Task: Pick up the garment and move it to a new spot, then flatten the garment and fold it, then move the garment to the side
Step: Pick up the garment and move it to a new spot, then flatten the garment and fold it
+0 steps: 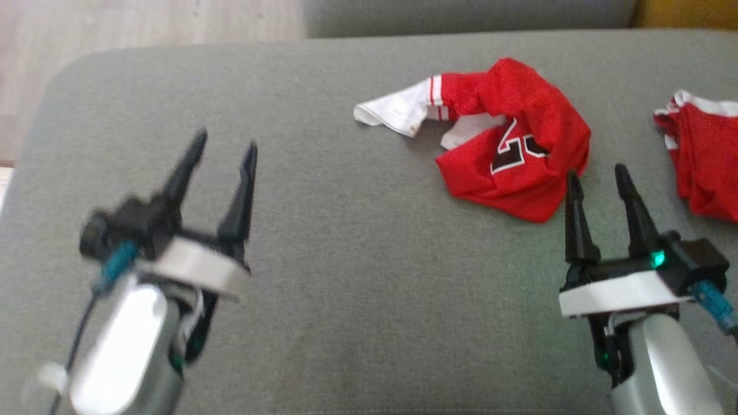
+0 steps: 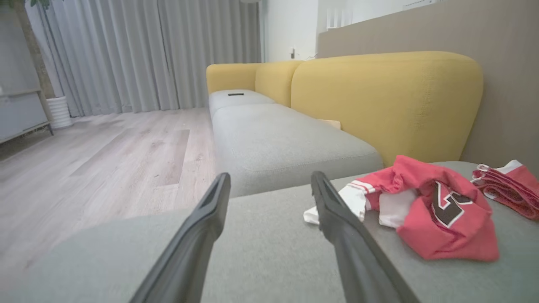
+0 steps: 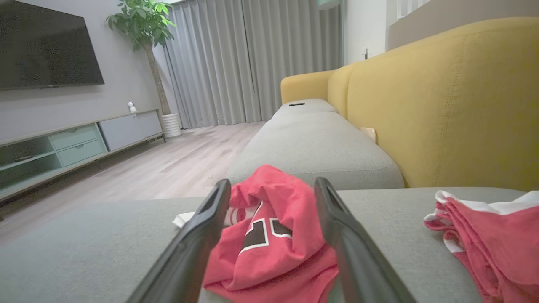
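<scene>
Head view: the crumpled red garment [image 1: 513, 138] lies on the grey seat [image 1: 346, 259], far right of centre, long axis running left to right, white sleeve [image 1: 386, 112] trailing left. The right gripper [image 1: 595, 171], fingers apart, points at its near-right edge, just short of it; the left gripper [image 1: 225, 141], blurred, fingers apart, is well away left. Folds hide the number [image 1: 513, 153]; another red garment [image 1: 706, 161] is cut off at right.

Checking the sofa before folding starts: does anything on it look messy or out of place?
Yes. The red garment lies crumpled in a heap on the grey cushion, its number half buried in folds and a white part trailing out to the left. A second red garment lies apart to its right.
</scene>
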{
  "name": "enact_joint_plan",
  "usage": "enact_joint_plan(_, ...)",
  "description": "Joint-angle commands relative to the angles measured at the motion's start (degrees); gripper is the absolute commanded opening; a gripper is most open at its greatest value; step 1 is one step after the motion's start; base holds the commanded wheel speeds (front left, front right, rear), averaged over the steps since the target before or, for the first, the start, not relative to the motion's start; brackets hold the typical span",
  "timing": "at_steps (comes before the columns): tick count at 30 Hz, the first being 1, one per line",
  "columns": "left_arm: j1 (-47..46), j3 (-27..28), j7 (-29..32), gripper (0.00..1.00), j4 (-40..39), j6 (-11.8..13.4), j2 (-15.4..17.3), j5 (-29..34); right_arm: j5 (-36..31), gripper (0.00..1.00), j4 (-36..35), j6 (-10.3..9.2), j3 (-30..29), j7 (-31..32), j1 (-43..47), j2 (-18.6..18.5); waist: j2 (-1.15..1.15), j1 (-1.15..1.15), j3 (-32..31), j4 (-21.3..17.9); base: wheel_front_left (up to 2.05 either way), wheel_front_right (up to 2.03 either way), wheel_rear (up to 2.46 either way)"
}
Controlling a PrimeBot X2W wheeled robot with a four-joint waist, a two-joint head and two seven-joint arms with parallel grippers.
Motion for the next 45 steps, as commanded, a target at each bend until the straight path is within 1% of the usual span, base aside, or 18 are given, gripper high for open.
enact_joint_plan(1, -0.4, 3.5, -0.3, 1.0, -3.0, 0.2, 0.2, 0.8, 0.0, 1.0, -1.6, -0.04, 1.5, 0.0, -0.2, -0.1, 0.0, 0.0, -2.1, 1.7, 0.0, 0.0, 0.0)
enact_joint_plan(5, 7.2, 7.5, -0.3, 1.0, -5.7, -0.2, -3.9, 2.6, 0.4, 1.0, -1.2, -0.04, 1.9, 0.1, 1.1, -0.1, 0.0, 0.0, -3.0, 2.2, 0.0, 0.0, 0.0)
enact_joint_plan(7, 9.5, 9.5, -0.3, 1.0, -6.6, -1.0, -6.0, 3.4, 0.5, 1.0, -1.1, -0.04, 2.2, 0.3, 1.3, -0.1, 0.0, 0.0, -3.1, 2.2, 0.0, 0.0, 0.0)
enact_joint_plan(11, 11.7, 12.0, -0.3, 1.0, -7.5, -3.3, -9.0, 6.1, 0.5, 1.0, -1.3, -0.04, 2.4, 0.5, 1.5, -0.1, 0.0, 0.0, -2.9, 2.2, 0.0, 0.0, 0.0)
enact_joint_plan(15, 11.4, 13.7, -0.3, 1.0, -7.4, -5.5, -10.6, 8.4, 0.2, 1.0, -1.5, -0.04, 2.4, 0.8, 1.2, -0.1, 0.0, 0.0, -2.4, 2.4, 0.0, 0.0, 0.0)
enact_joint_plan(21, 10.5, 15.5, -0.3, 1.0, -7.1, -7.4, -12.2, 10.0, -1.9, 1.0, -0.5, -0.04, 4.1, 3.0, -0.1, -0.1, 0.0, 0.0, -0.9, 2.8, 0.0, 0.0, 0.0)
enact_joint_plan(25, 9.7, 15.6, -0.3, 1.0, -6.6, -8.2, -13.0, 10.5, -5.3, 1.0, 2.6, -0.04, 5.4, 6.5, -2.7, -0.1, 0.0, 0.0, 0.5, 4.0, 0.0, 0.0, 0.0)
enact_joint_plan(30, 8.8, 15.3, -0.3, 1.0, -5.8, -8.8, -13.7, 10.5, -9.0, 1.0, 9.0, -0.04, 5.1, 10.2, -7.4, -0.1, 0.0, 0.0, 2.4, 6.3, 0.0, 0.0, 0.0)
enact_joint_plan(31, 8.8, 15.3, -0.3, 1.0, -5.8, -8.8, -13.7, 10.5, -9.0, 1.0, 9.0, -0.04, 5.1, 10.2, -7.4, -0.1, 0.0, 0.0, 2.4, 6.3, 0.0, 0.0, 0.0)
enact_joint_plan(38, 7.9, 13.9, -0.3, 1.0, -5.3, -9.3, -14.2, 9.9, -11.8, 1.0, 18.8, -0.04, 2.4, 12.6, -14.1, -0.1, 0.0, 0.0, 4.5, 9.9, 0.0, 0.0, 0.0)
enact_joint_plan(42, 7.7, 13.5, -0.3, 1.0, -5.2, -9.4, -14.3, 9.4, -14.6, 1.0, 24.4, -0.04, 0.7, 12.9, -17.2, -0.1, 0.0, 0.0, 5.0, 11.4, 0.0, 0.0, 0.0)
enact_joint_plan(45, 7.7, 13.5, -0.3, 1.0, -5.3, -9.4, -14.3, 9.2, -16.0, 1.0, 28.0, -0.04, 0.4, 12.1, -18.9, -0.1, 0.0, 0.0, 5.0, 11.8, 0.0, 0.0, 0.0)
